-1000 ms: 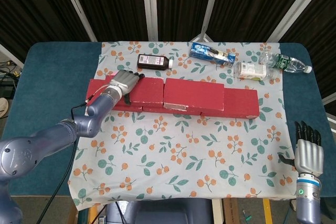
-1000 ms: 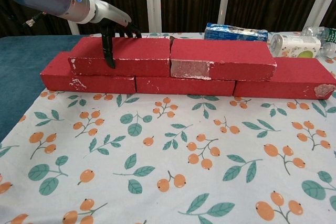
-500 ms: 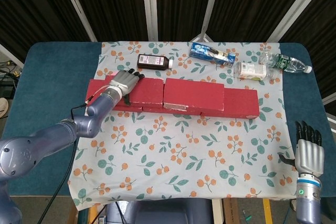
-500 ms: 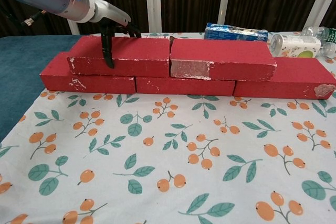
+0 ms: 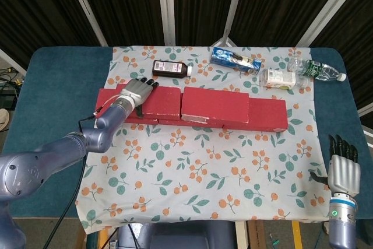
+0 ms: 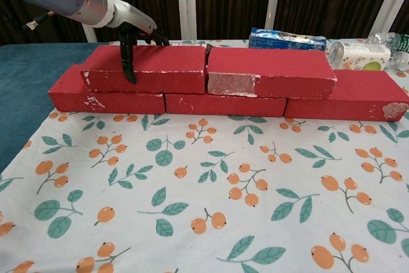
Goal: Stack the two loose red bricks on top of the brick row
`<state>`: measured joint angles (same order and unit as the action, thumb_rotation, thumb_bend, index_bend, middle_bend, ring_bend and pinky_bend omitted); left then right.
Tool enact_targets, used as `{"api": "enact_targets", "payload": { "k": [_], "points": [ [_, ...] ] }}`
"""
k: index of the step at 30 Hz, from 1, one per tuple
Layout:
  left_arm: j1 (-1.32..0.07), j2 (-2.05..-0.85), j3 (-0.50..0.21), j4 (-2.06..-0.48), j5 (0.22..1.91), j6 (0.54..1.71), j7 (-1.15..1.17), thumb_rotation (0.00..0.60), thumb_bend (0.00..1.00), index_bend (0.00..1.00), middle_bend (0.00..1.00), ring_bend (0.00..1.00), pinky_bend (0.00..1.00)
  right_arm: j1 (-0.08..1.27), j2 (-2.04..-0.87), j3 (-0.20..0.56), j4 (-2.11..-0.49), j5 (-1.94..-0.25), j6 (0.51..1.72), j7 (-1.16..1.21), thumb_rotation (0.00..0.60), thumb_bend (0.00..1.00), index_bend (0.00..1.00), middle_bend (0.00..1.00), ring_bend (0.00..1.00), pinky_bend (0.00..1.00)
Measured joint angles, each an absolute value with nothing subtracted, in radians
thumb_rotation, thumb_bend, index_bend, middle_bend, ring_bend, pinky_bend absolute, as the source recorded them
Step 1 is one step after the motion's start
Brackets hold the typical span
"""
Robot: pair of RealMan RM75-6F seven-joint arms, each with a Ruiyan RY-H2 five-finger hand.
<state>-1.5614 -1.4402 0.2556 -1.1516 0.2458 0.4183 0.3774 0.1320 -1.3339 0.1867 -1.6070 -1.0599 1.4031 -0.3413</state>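
Observation:
Two red bricks lie side by side on top of a row of red bricks [image 5: 269,115] [image 6: 348,101]. On the upper left brick [image 5: 164,102] [image 6: 163,70] my left hand [image 5: 139,90] [image 6: 132,35] grips near the left end, thumb down the front face and fingers over the top. The upper right brick [image 5: 215,104] [image 6: 275,70] butts against it with nothing touching it. At the table's front right corner my right hand [image 5: 342,171] stays open and flat, far from the bricks; the chest view does not show it.
Behind the bricks lie a dark bottle [image 5: 171,68], a blue packet [image 5: 236,60] [image 6: 284,39], a white can [image 5: 281,78] [image 6: 351,52] and a clear bottle [image 5: 319,70]. The floral cloth [image 5: 198,173] stretches in front of the row.
My left hand and the upper left brick have shifted slightly to the left. The right hand has not moved.

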Motion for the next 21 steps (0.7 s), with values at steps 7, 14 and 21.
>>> {"api": "enact_targets", "payload": {
  "k": [7, 14, 21],
  "points": [
    [-1.574, -1.437, 0.268, -1.161, 0.228, 0.426, 0.381, 0.6, 0.0, 0.0, 0.0, 0.0, 0.13, 0.132, -1.334, 0.187, -1.609, -1.057, 1.405, -0.346, 0.6, 0.15, 0.0, 0.0, 0.0, 0.0],
    [-1.589, -1.415, 0.274, -1.202, 0.215, 0.445, 0.386, 0.6, 0.0, 0.0, 0.0, 0.0, 0.14, 0.133, -1.331, 0.185, -1.613, -1.053, 1.401, -0.352, 0.6, 0.15, 0.0, 0.0, 0.0, 0.0],
    [-1.616, -1.366, 0.298, -1.266, 0.168, 0.474, 0.399, 0.6, 0.0, 0.0, 0.0, 0.0, 0.14, 0.132, -1.327, 0.186, -1.62, -1.05, 1.404, -0.355, 0.6, 0.15, 0.0, 0.0, 0.0, 0.0]
  ]
}}
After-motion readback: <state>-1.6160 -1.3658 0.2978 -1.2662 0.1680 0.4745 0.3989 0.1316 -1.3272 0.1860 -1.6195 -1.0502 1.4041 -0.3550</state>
